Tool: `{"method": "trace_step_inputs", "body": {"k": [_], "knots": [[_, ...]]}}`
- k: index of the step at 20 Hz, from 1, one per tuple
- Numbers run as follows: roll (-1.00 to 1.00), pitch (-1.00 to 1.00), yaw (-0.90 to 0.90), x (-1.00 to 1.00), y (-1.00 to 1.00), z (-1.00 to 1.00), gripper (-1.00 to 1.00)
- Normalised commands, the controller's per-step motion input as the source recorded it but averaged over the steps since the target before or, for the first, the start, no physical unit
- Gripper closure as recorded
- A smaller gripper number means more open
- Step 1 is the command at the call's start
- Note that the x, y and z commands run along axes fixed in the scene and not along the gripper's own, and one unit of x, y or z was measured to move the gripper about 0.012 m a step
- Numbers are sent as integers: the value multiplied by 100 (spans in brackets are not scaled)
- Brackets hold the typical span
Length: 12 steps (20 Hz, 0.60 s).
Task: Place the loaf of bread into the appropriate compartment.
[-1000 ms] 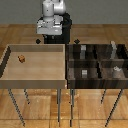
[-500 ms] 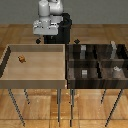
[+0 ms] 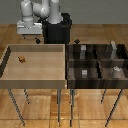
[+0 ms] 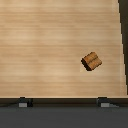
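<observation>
The gripper (image 3: 31, 39) hovers behind the pale tray (image 3: 10, 75) with jaws spread wide and empty, the loaf of bread (image 3: 22, 58) lies loose on the tray floor, so centre over it, turn to match its skew, then descend straight.

I see the loaf of bread (image 4: 91, 61) lying tilted on the pale tray floor (image 4: 45, 50), well ahead of my fingertips (image 4: 22, 102), nearer the other one.

Exterior view high and distant, angled down at tray (image 3: 35, 75) and bin (image 3: 97, 67), wrist view close, straight down, both sharing bread (image 3: 22, 58) (image 4: 92, 61) at tray's ten o'clock
</observation>
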Motion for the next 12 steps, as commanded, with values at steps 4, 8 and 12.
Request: {"method": "trace_step_inputs", "body": {"k": [4,8,12], "knots": [[0,0,0,8,-100,0,-100],[0,0,0,75,0,0,-100],[0,0,0,100,0,0,-100]]}}
